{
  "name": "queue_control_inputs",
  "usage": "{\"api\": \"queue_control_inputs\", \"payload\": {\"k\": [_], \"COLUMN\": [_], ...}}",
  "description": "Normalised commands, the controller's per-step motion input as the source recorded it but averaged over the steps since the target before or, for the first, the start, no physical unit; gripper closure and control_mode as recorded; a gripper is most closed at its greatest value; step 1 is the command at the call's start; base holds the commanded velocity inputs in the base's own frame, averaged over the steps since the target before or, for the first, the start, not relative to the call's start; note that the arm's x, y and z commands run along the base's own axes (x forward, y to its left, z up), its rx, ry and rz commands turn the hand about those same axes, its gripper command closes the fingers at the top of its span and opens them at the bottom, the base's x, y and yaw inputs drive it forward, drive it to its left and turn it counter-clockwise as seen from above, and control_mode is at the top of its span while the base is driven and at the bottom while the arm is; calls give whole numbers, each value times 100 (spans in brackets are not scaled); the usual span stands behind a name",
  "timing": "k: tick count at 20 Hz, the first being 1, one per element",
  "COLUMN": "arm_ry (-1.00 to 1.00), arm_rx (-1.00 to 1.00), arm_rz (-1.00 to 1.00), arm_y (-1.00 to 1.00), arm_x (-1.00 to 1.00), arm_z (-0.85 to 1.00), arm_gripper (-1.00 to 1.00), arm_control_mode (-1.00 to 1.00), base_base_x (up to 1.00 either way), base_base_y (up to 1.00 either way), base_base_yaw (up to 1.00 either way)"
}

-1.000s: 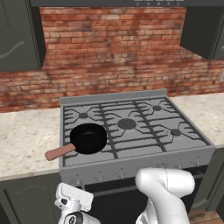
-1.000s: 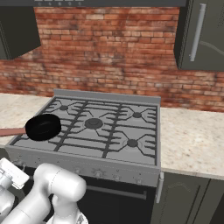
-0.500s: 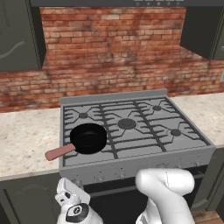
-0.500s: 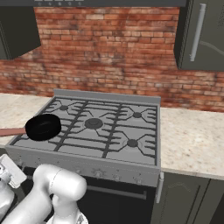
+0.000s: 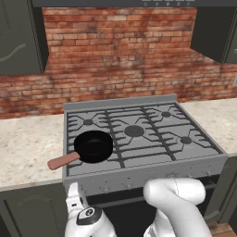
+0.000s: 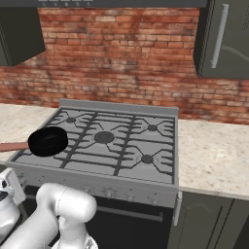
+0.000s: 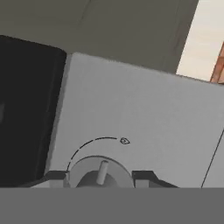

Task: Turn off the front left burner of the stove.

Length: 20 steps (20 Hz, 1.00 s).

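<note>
The front left burner [image 5: 92, 147] is found at the near left corner of the stove [image 5: 139, 139], and it is covered by a black frying pan [image 5: 94, 146] whose reddish handle [image 5: 62, 160] is pointed out over the pale table [image 5: 28, 150] to the left. In the right base view the same pan [image 6: 47, 141] is seen at the stove's [image 6: 112, 146] near left corner, with the larger centre burner [image 6: 104, 137] just beyond it to the right. Below the grates, a row of small knobs [image 5: 139, 183] is carried along the grey front panel, above the black oven door.

The hand [image 5: 74, 196] is held low, in front of that panel at its left end, well below the burner and slightly to its left. In the hand view a round grey knob [image 7: 99, 173] with a raised central ridge is framed right between the two dark fingertips [image 7: 144, 177], one tip to each side. The hand [image 7: 99, 178] is spread wider than the knob, and whether the tips are touching it cannot be told. A thin black arc mark with a small flame symbol [image 7: 124, 141] is printed on the panel around the knob. Behind the stove, a red brick wall [image 5: 120, 60] is seen, with dark cabinets [image 6: 223, 39] hung to either side.
</note>
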Motion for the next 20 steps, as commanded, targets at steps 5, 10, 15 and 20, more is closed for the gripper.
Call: {"api": "queue_control_inputs", "payload": {"k": [5, 10, 15, 20], "arm_ry": [-12, -11, -13, -16], "arm_rx": [42, 44, 47, 48], "arm_rz": [-28, -29, -30, -30], "arm_y": [11, 15, 8, 1], "arm_x": [-23, -9, -11, -9], "arm_z": [0, 0, 0, 0], "arm_gripper": [100, 100, 100, 100], "arm_control_mode": [-100, -100, -100, -100], "base_base_x": [0, 0, 0, 0], "base_base_y": [0, 0, 0, 0], "base_base_yaw": [0, 0, 0, 0]}}
